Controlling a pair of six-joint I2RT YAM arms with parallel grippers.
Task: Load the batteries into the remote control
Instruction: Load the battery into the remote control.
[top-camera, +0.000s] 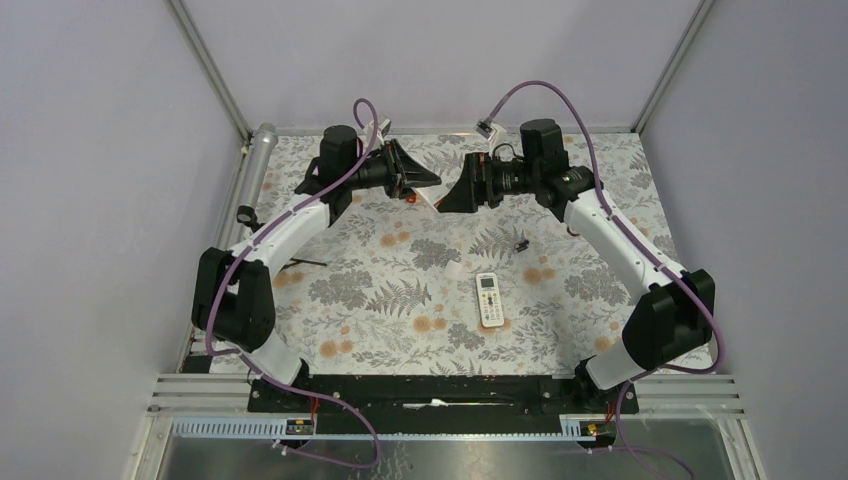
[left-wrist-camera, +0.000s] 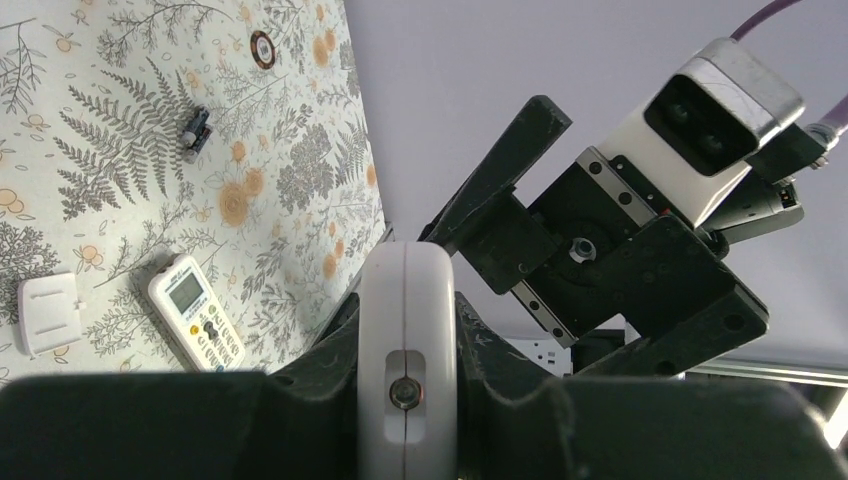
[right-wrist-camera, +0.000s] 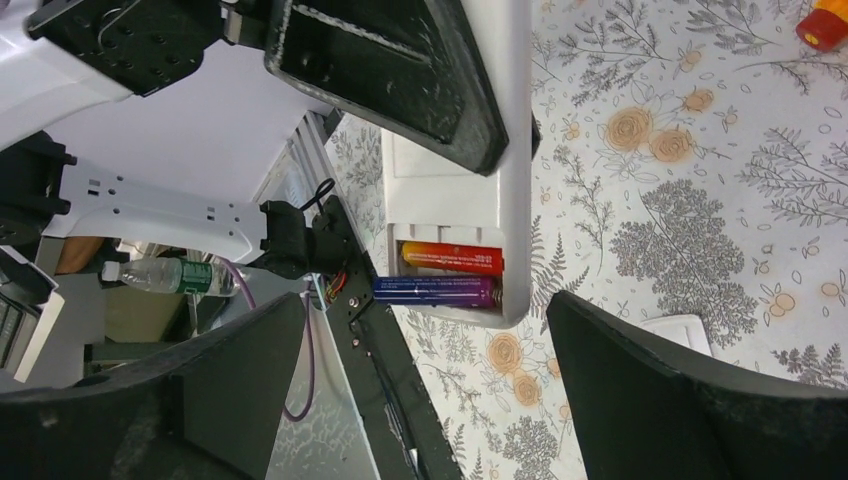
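My left gripper (left-wrist-camera: 405, 335) is shut on the remote control (left-wrist-camera: 405, 300), which it holds in the air at the back of the table, its white edge end-on between the black fingers. In the right wrist view the remote control (right-wrist-camera: 512, 150) shows its open battery bay. Two batteries lie in it side by side, a red one (right-wrist-camera: 450, 258) and a blue one (right-wrist-camera: 435, 290). My right gripper (right-wrist-camera: 425, 345) faces the bay, open wide, with nothing between its fingers. In the top view the left gripper (top-camera: 418, 180) and the right gripper (top-camera: 455, 195) meet tip to tip.
A white remote with a pale green screen (top-camera: 489, 298) lies mid-table. A small black piece (top-camera: 521, 244) sits beyond it. A white battery cover (left-wrist-camera: 48, 312) lies flat on the floral cloth, and a brown ring (left-wrist-camera: 262, 48) farther off. A silver cylinder (top-camera: 258, 160) stands along the left edge.
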